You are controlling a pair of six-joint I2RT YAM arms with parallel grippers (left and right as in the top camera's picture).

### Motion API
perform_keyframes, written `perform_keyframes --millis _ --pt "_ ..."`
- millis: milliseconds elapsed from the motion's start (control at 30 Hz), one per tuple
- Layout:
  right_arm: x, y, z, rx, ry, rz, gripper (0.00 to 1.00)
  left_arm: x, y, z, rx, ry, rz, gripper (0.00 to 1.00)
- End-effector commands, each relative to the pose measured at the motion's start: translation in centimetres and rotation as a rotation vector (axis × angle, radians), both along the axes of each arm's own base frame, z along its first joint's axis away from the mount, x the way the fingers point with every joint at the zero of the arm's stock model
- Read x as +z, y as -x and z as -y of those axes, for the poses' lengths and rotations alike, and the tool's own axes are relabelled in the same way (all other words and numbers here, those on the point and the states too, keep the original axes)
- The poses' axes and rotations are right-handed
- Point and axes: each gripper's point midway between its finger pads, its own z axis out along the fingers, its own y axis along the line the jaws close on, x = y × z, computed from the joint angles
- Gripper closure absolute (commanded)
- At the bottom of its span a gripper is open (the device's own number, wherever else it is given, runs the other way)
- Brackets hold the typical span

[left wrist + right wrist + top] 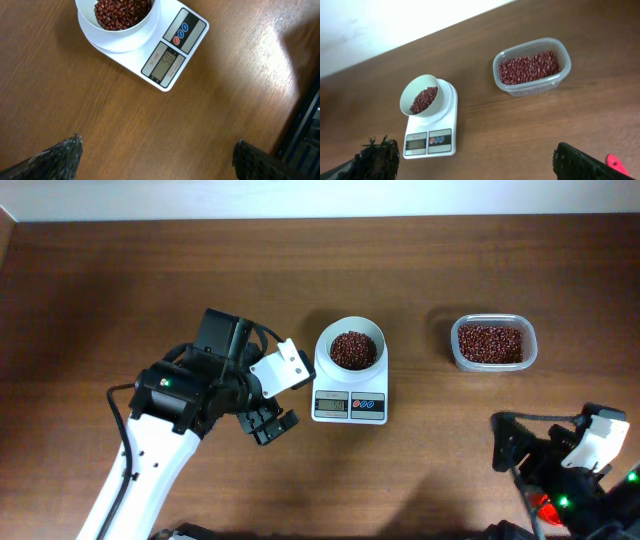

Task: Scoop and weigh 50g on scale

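- The left pincer hovered over the brown tabletop, just left of the scale. Its jaws were spread wide and released, with only bare wood between them.
- The scale sat near the middle of the tabletop, a white rounded-square body with a grey display and small coloured buttons along its front edge. The digits were small but partly readable.
- A round white bowl stood on the scale, and the beans lay in it as a loose dark red-brown pile.
- A clear rectangular tub rested well to the right of the scale, apart from it, and was filled with more of the same grains.
- The right pincer hung at the near right corner, away from both tub and scale. Its jaws were parted wide and grasped nothing.
- A sliver of orange-red plastic showed beside its right finger, too little of it to identify.
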Motion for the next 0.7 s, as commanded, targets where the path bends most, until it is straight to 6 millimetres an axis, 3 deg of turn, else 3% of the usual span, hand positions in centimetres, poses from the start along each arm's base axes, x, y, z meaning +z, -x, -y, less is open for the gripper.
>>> perform_keyframes --millis 0,100,200,400,567,667 --pt "0.6 1.4 1.6 -0.163 0.039 0.036 0.01 0.6 -0.1 0.2 -0.015 0.013 0.016 0.01" --pt "1.0 1.3 1.8 -0.161 0.121 0.174 0.01 0.6 -0.1 0.2 -0.015 0.013 0.016 0.01" --pt "-2.3 -0.2 2.3 -0.164 0.177 0.289 0.01 0.6 -0.1 0.2 -0.015 0.013 0.016 0.01" --pt "-4.6 -2.1 0.3 -0.049 0.167 0.352 0.01 0.6 -0.1 0.2 -0.015 0.013 0.016 0.01" --pt "-6.0 -4.2 0.2 -0.040 0.166 0.409 0.01 0.6 -0.1 0.2 -0.015 0.013 0.016 0.01" --pt "-7.5 -5.5 -1.5 0.106 0.293 0.480 0.01 0.6 -0.1 0.2 -0.015 0.013 0.016 0.01"
